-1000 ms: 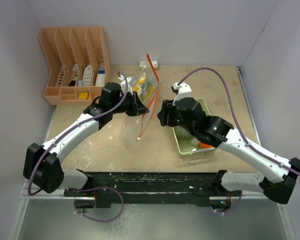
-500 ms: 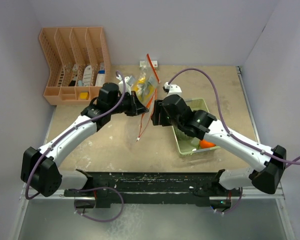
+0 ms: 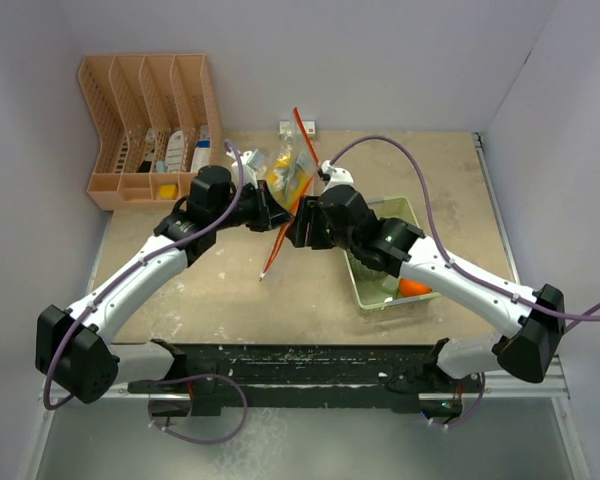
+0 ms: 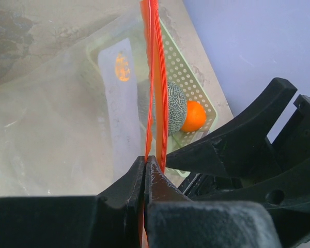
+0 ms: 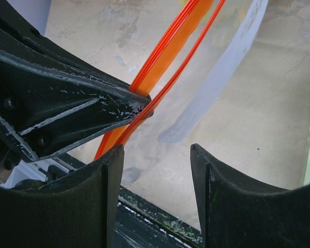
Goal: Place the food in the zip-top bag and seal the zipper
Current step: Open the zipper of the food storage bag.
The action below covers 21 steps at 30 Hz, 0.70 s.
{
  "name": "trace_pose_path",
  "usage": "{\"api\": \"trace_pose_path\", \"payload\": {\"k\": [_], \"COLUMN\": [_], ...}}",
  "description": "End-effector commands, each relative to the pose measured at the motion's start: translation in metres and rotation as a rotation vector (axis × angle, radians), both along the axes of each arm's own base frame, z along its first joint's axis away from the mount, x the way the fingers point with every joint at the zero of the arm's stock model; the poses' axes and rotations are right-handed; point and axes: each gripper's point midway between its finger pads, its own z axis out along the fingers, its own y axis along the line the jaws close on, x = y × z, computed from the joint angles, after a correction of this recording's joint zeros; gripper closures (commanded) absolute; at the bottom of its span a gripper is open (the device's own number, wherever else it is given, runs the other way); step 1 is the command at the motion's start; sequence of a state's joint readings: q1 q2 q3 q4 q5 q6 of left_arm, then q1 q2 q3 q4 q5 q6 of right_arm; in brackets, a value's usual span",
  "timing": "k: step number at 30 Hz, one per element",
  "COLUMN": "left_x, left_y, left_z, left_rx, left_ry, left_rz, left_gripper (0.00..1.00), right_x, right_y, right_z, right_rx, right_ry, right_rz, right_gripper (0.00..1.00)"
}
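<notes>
The clear zip-top bag (image 3: pixel 302 160) hangs off the table by its red-orange zipper strip (image 3: pixel 276 240). My left gripper (image 3: pixel 280 214) is shut on one layer of the strip, seen close in the left wrist view (image 4: pixel 154 77); the other layer stands just right of my fingers. Yellow bananas (image 3: pixel 283 178) show through the bag. My right gripper (image 3: pixel 298 226) is open right beside the strip, which crosses above its left finger in the right wrist view (image 5: pixel 165 62). The grey-green melon (image 4: pixel 171 107) and small orange fruit (image 4: pixel 194 116) lie in the pale green basket (image 4: pixel 196 77).
The peach slotted organiser (image 3: pixel 145 130) with small packets stands at the back left. The green basket (image 3: pixel 378 303) sits under my right arm, with the orange (image 3: pixel 415 288) showing. A small white block (image 3: pixel 298 128) lies at the back wall. The two grippers nearly touch.
My right arm has swung left from over the basket to the bag's strip. My left gripper has held the strip and shifted slightly left; the strip's loose lower end swung left.
</notes>
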State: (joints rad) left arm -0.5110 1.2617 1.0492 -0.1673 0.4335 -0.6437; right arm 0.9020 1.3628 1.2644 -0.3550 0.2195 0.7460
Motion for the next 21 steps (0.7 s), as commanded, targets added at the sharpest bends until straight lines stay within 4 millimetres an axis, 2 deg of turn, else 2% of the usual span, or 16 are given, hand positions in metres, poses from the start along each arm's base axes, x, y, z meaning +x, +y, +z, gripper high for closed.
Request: {"api": "trace_pose_path", "payload": {"k": [1, 6, 10, 12, 15, 21], "left_x": [0.000, 0.000, 0.000, 0.000, 0.000, 0.001], "left_y": [0.004, 0.005, 0.005, 0.005, 0.004, 0.003], "left_z": [0.021, 0.018, 0.017, 0.020, 0.023, 0.023], "left_rx": [-0.025, -0.016, -0.015, -0.020, -0.025, -0.029], "left_ry": [-0.055, -0.055, -0.057, -0.061, -0.066, -0.066], "left_rz": [0.019, 0.023, 0.023, 0.023, 0.023, 0.019], "left_gripper": [1.00, 1.00, 1.00, 1.00, 1.00, 1.00], "right_x": [0.003, 0.000, 0.004, -0.001, 0.002, 0.008], "right_y": [-0.006, -0.006, -0.014, -0.007, 0.000, 0.015], "right_z": [0.039, 0.047, 0.055, 0.048, 0.032, 0.031], "right_rx": [0.114, 0.150, 0.163, 0.183, 0.138, 0.159], "right_ry": [-0.065, -0.059, -0.080, -0.022, 0.013, 0.006], "right_rz": [-0.056, -0.056, -0.112, -0.096, -0.085, -0.058], "right_gripper": [0.44, 0.45, 0.48, 0.48, 0.47, 0.47]}}
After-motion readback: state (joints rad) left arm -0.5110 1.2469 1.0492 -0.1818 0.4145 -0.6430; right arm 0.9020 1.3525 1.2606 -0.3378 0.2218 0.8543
